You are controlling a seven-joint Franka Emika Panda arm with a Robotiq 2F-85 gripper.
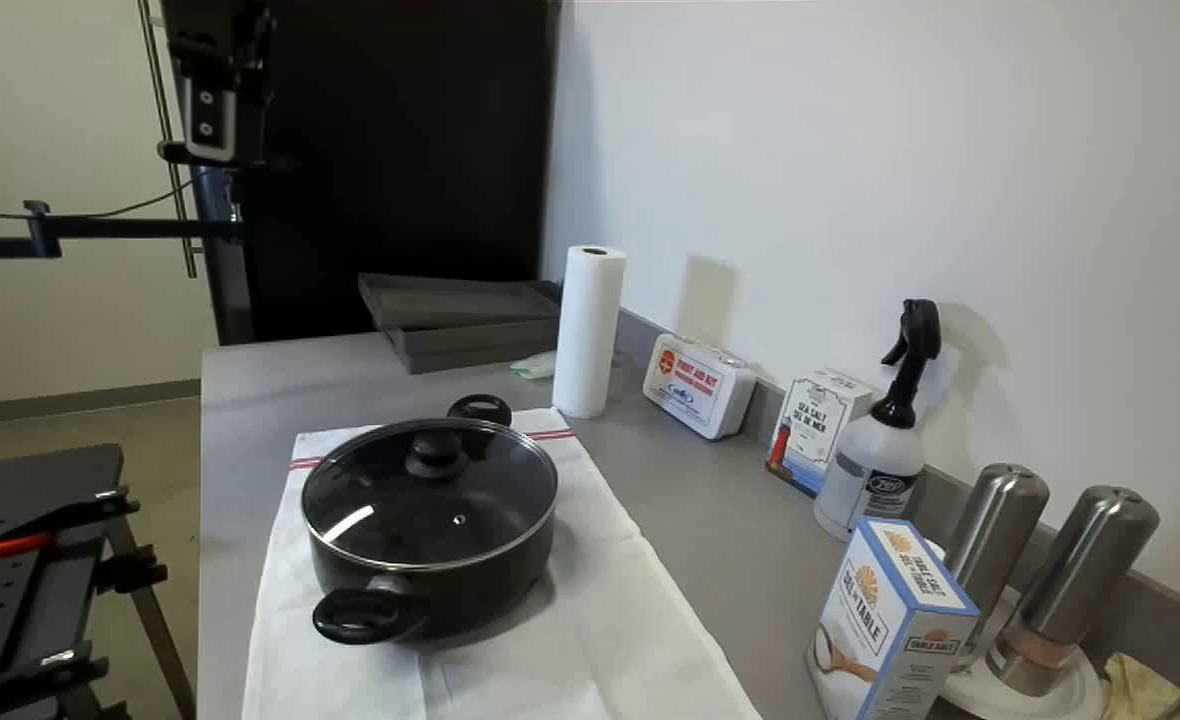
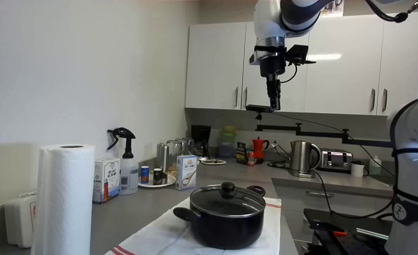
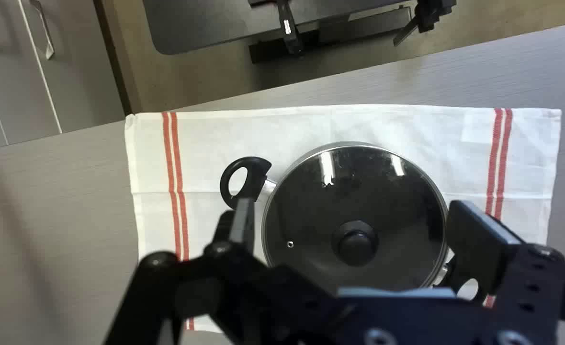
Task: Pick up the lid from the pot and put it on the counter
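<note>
The round glass lid (image 1: 380,490) with its black knob sits on the black pot (image 1: 470,600) in both exterior views; the lid (image 2: 237,205) covers the pot (image 2: 226,230) fully. The pot stands on the white cloth on the grey counter (image 1: 640,490). In the wrist view, the lid (image 3: 359,196) shows between the spread fingers of my gripper (image 3: 353,213), its knob a little below centre. My gripper is open and empty. It hangs high above the pot, pointing down, in an exterior view (image 2: 274,104). Its base hides the lid's near edge in the wrist view.
A paper towel roll (image 1: 588,330), first aid kit (image 1: 698,387), sea salt box (image 1: 818,430), spray bottle (image 1: 870,470), table salt box (image 1: 890,620) and steel canisters (image 1: 1070,590) stand along the wall. Grey trays (image 1: 460,320) lie at the counter's end. A camera arm (image 2: 318,134) is mounted behind.
</note>
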